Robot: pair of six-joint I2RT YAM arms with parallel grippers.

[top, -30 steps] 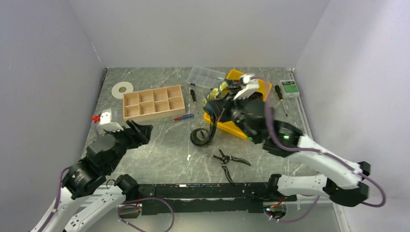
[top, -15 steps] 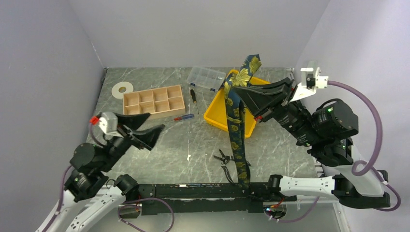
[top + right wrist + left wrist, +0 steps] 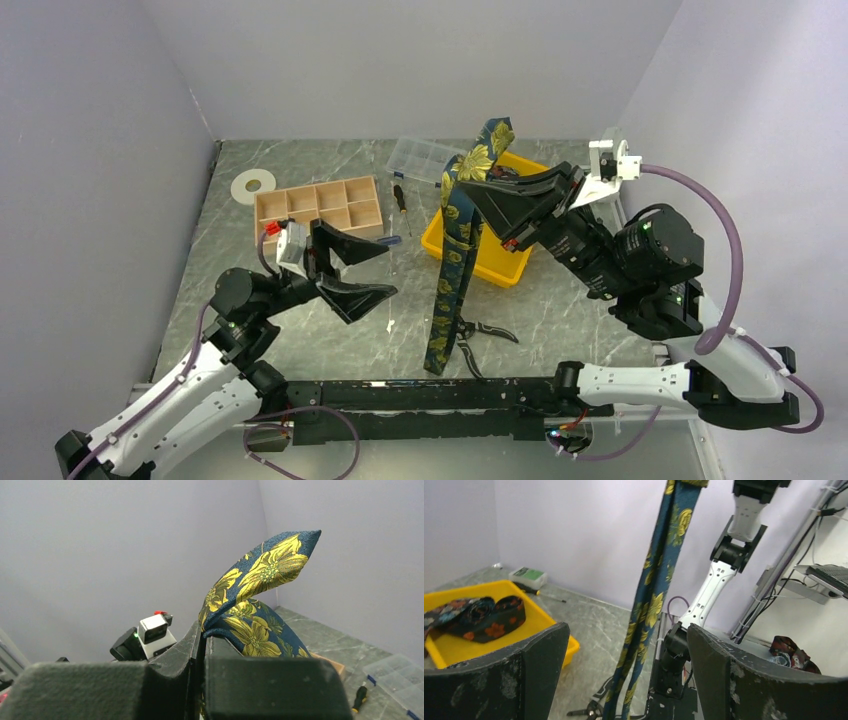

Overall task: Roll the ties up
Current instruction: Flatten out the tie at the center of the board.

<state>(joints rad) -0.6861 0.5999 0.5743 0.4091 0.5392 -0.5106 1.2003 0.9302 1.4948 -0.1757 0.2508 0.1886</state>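
My right gripper (image 3: pixel 470 190) is shut on a navy tie with yellow flowers (image 3: pixel 452 270) and holds it high, so the strip hangs down to the table near the front rail. The tie's pointed end (image 3: pixel 272 567) sticks up past the shut fingers (image 3: pixel 260 685). My left gripper (image 3: pixel 375 270) is open and raised, to the left of the hanging tie (image 3: pixel 649 610), not touching it. A second dark tie with orange flowers (image 3: pixel 481 617) lies rolled up in the yellow tray (image 3: pixel 454 650).
The yellow tray (image 3: pixel 500 268) stands behind the hanging tie. Black-handled pliers (image 3: pixel 480 330) lie on the table by the tie's lower end. A wooden compartment box (image 3: pixel 318 212), a clear plastic box (image 3: pixel 418 158), screwdrivers (image 3: pixel 400 200) and a white tape roll (image 3: pixel 252 185) lie at the back.
My right gripper lifted the tie out of the tray area and raised it high, then shifted it left. My left arm rose and swung right toward the hanging tie, jaws open.
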